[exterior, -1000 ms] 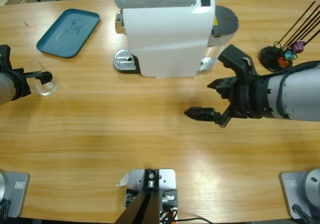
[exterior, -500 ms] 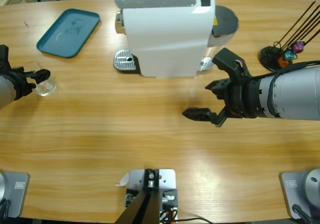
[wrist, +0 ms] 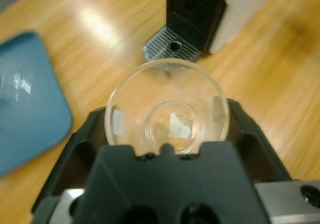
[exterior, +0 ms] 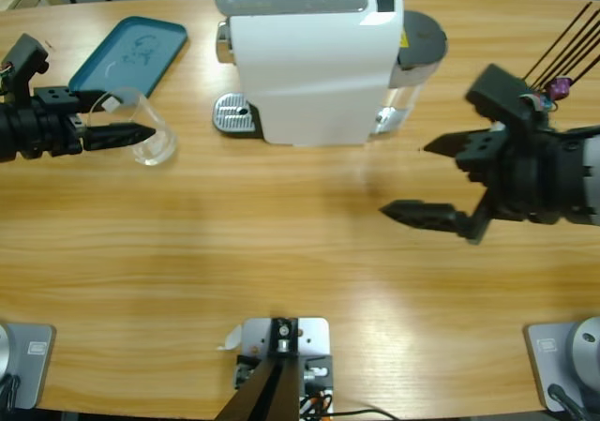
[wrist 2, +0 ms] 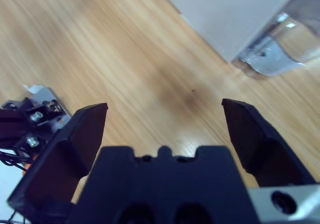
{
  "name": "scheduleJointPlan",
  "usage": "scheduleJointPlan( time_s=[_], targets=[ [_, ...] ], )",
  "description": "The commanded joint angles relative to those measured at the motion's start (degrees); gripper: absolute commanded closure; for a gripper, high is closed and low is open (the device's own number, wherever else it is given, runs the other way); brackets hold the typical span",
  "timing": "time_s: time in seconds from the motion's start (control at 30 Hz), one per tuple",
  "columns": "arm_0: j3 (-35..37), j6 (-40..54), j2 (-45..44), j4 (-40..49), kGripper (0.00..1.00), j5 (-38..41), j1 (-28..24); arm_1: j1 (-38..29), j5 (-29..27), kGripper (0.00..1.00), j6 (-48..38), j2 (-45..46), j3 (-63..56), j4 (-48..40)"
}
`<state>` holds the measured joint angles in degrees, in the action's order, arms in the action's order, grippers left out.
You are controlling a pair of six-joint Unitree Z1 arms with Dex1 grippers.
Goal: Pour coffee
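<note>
Left gripper [exterior: 131, 132] is clamped on the glass [exterior: 150, 130] and has carried it off the table's left edge toward the coffee machine [exterior: 314, 60]; it now sits between the blue tray [exterior: 127, 60] and the drip grate [exterior: 234, 116]. No coffee visible in the glass. Right gripper [exterior: 441, 182] has its jaws wide apart, empty, backed toward the right edge. Next is probably seating the glass on the grate.
</note>
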<state>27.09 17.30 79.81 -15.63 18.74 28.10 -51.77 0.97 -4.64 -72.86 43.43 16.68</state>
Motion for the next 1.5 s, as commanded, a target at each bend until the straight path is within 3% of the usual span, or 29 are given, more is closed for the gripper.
scheduleJointPlan(
  time_s=[0.03,0.13,0.27,0.4,0.77,1.5],
  targets=[
    [14.43,33.23,12.37,19.41,1.0,3.87,-1.75,0.46,-2.69,0.0,0.16,6.47,-0.45,6.0],
    [16.96,35.12,13.66,19.62,1.0,4.99,-2.96,0.63,-2.94,0.0,-0.05,7.43,-0.47,7.58],
    [17.99,35.43,16.86,14.52,1.0,12.92,-7.74,2.36,-2.99,0.0,-0.1,7.56,-0.54,8.34],
    [19.49,35.1,23.52,8.88,1.0,18.2,-7.45,2.64,-3.34,0.0,-0.54,7.82,-1.1,8.85],
    [26.7,34.75,30.9,7.54,1.0,18.35,-4.11,2.72,-4.14,0.0,-1.74,7.64,-0.63,9.57],
    [29.28,32.94,33.71,6.93,1.0,18.72,0.68,2.81,-4.22,0.0,-2.12,5.97,-1.49,8.72]
  ],
)
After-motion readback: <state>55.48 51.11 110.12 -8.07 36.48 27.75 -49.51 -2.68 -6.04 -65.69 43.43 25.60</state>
